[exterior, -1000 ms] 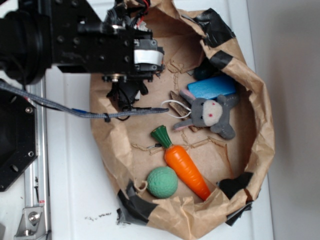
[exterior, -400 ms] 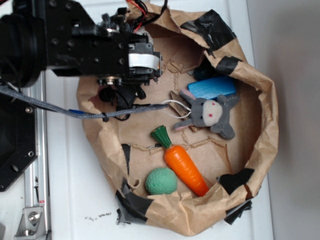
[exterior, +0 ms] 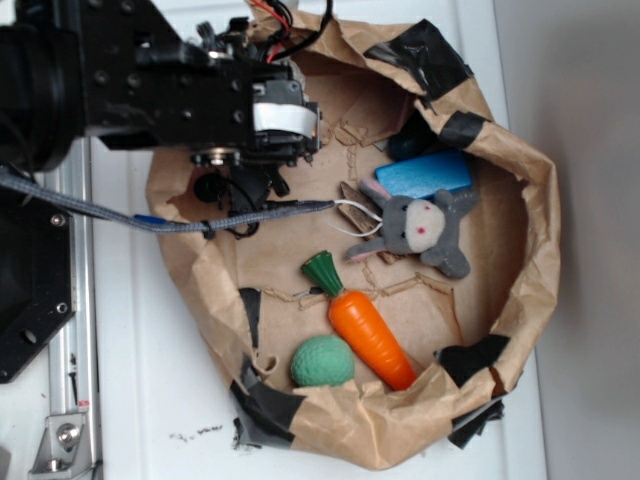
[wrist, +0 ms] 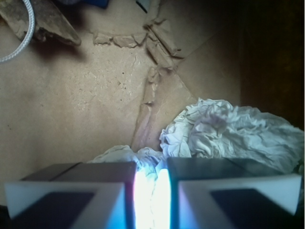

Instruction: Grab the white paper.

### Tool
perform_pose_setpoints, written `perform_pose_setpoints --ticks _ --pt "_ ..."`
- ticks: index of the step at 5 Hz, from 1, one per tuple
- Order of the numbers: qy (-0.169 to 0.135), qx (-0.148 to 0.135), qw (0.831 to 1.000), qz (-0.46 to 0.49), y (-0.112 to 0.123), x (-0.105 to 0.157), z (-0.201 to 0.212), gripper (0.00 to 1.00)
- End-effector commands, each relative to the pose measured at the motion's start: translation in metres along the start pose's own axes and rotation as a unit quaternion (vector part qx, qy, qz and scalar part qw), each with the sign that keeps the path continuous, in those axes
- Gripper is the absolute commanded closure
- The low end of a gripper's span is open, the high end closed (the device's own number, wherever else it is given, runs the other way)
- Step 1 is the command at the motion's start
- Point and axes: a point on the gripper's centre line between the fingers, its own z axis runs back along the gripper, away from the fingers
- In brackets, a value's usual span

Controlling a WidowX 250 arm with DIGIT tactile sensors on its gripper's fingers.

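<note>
Exterior view: a brown paper bag (exterior: pixel 520 230) with black tape patches lies open on the white desk (exterior: pixel 150 380). The black arm reaches in over the bag's upper-left rim, and the claw (exterior: pixel 235 190) points down inside it, its tips hidden by the arm, so its state cannot be told here. To the right of the claw lies a grey plush bunny (exterior: pixel 425 228) with a blue block (exterior: pixel 425 173) just above it. Below the bunny sits an orange carrot (exterior: pixel 365 330), and a green ball (exterior: pixel 322 361) touches the carrot's left side. The white paper is not visible in this view.

Wrist view: the claw (wrist: pixel 151 191) is closed to a narrow gap, and the white paper (wrist: pixel 145 160) is pinched between its two pale pads (wrist: pixel 71 191), bulging up just above them. A larger crumpled white paper lump (wrist: pixel 233 131) lies to the right of the claw, touching the held wad, on the bag's brown floor.
</note>
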Motion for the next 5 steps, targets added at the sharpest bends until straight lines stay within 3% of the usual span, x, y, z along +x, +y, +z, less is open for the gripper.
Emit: perform_pose_setpoints --ticks 1,2,3,4,5 --pt "-0.08 -0.048 0.994 0.052 -0.012 0.029 0.075 1.0" --pt "-0.115 -0.079 0.989 0.054 -0.025 0.044 0.131 1.0" --pt "-0.12 -0.08 0.988 0.052 -0.031 0.044 0.142 1.0" --pt "-0.103 -0.064 0.992 0.045 -0.032 0.042 0.127 1.0" --pt "-0.106 -0.065 0.992 0.038 -0.031 0.043 0.123 1.0"
